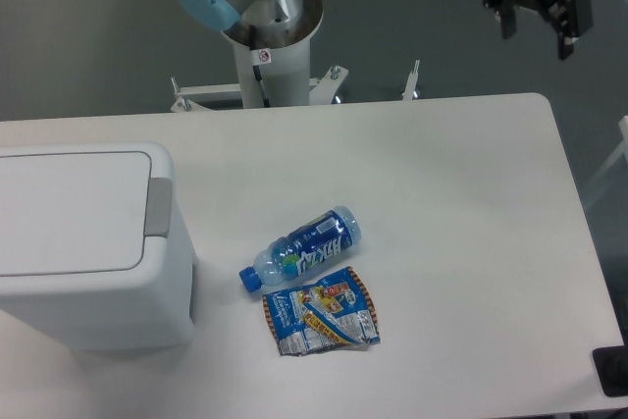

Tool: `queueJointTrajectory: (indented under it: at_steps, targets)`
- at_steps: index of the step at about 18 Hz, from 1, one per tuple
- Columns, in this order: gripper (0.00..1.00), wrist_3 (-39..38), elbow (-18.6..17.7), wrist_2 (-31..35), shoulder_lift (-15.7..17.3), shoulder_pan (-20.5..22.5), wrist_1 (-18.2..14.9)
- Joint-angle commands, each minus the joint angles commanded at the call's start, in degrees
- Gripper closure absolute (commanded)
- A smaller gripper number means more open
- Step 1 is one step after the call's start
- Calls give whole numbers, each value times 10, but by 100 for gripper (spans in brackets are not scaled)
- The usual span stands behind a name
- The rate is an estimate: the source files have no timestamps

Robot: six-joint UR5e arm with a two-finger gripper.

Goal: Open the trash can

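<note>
Empty and spread apart, the claw [537, 19] hangs far from the trash can [88, 242], beyond the table [442, 193] edge; the trash can sits closed with a bottle [302, 248] and wrapper [320, 313] beside it

The table [461, 193] fills most of the frame. The trash can [83, 242] stands on it at the left edge, lid [69, 211] closed, tab [159, 208] on its right side. The bottle [302, 249] lies on the table at lower centre, right of the trash can. The wrapper [320, 313] lies just below the bottle. The gripper [536, 19] hangs at upper right, above the table's far edge. The arm base [267, 46] stands at upper centre, behind the table.
</note>
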Motion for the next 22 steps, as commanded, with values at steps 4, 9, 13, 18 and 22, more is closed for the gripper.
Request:
queueJointTrajectory:
  at_steps: [4,9,13,18,22]
  targets:
    - [0,-1,-8,1,8,2,-1]
    - [0,-58,-10,0,6,-2,-2]
    - [0,-167,-2,0,6,-21,-31]
    - [0,-355,3,-33,3,-77,-37]
    - [0,-512,10,-92,0,-118,-33]
